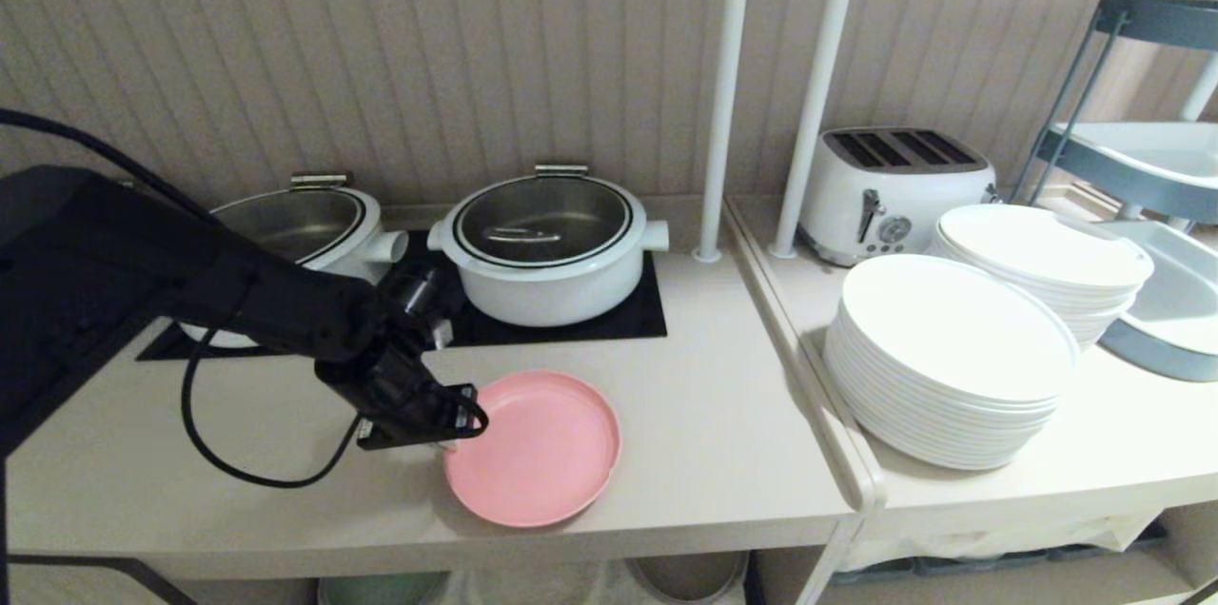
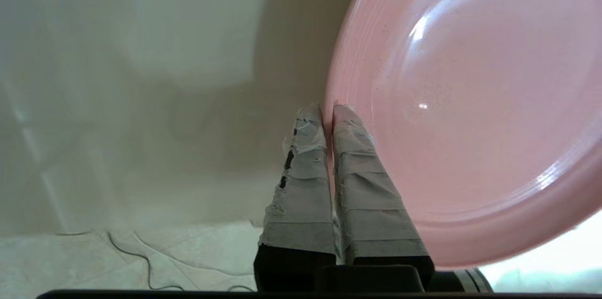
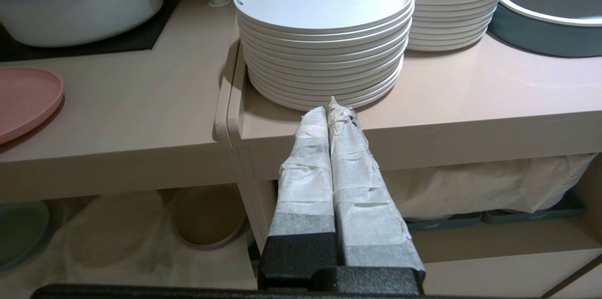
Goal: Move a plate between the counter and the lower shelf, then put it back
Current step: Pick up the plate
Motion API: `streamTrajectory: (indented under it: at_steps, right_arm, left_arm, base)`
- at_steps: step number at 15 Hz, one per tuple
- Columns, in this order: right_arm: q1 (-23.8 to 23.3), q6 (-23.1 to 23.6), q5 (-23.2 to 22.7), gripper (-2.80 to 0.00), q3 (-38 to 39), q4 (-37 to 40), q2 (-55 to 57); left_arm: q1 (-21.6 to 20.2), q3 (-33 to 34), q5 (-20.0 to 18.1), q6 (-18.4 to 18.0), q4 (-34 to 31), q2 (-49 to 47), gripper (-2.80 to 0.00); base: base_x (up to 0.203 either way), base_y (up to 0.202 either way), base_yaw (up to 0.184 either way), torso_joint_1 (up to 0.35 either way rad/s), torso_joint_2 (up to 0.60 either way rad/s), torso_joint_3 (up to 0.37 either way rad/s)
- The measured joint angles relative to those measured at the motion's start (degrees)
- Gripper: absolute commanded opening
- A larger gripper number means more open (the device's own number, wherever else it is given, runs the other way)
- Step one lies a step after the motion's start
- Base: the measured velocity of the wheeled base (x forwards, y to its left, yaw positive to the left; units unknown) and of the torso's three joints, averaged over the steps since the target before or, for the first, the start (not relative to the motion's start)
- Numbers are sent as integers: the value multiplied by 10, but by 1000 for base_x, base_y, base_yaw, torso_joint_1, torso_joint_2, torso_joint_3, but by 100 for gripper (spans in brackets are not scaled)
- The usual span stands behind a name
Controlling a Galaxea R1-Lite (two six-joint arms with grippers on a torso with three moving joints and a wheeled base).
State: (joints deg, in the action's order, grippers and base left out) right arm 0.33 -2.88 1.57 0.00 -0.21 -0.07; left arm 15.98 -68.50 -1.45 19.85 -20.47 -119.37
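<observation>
In the head view, you have the left gripper (image 1: 455,421) at the near-left rim of the plate (image 1: 538,448), which sits on the counter (image 1: 723,453) in front of the black hob panel (image 1: 609,320) and the lidded white pot (image 1: 547,248); the whole rim lies just short of the counter's front edge. The left wrist view shows the taped fingers (image 2: 301,172) pinched together on the plate's raised rim, one outside, one inside, so the pincer is closed on the plate. The bite looks shallow and right at the edge. In the right wrist view, your right gripper (image 3: 331,111) hangs parked above counter height in front of the stack of large white plates (image 3: 324,40), its fingers pressed together on nothing; the lower shelf (image 3: 117,224) beneath shows white cloth, a tan dish (image 3: 207,216) and a green plate (image 3: 19,228). Risks, as I judge them: a thin edge grip may let the plate pivot or slip when lifted; swinging low could strike the counter's thick front edge; and setting down on loose cloth could snag or bunch it.
</observation>
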Motion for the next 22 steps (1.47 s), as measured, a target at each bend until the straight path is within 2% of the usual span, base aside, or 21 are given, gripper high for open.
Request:
streamTrajectory:
  at_steps: [9,15,22]
  right_arm:
    - [0,0,0,-280,0,0,0]
    - [0,0,0,-280,0,0,0]
    - [0,0,0,-280,0,0,0]
  left_arm:
    - [0,82,-37,25,1,64,-280]
    - [-2,93,-58,45,-2,93,-280]
    - [-2,136,-76,58,2,119,-280]
  base:
    - [0,0,0,0,0,0]
    - [0,0,0,0,0,0]
    - [0,0,0,0,0,0]
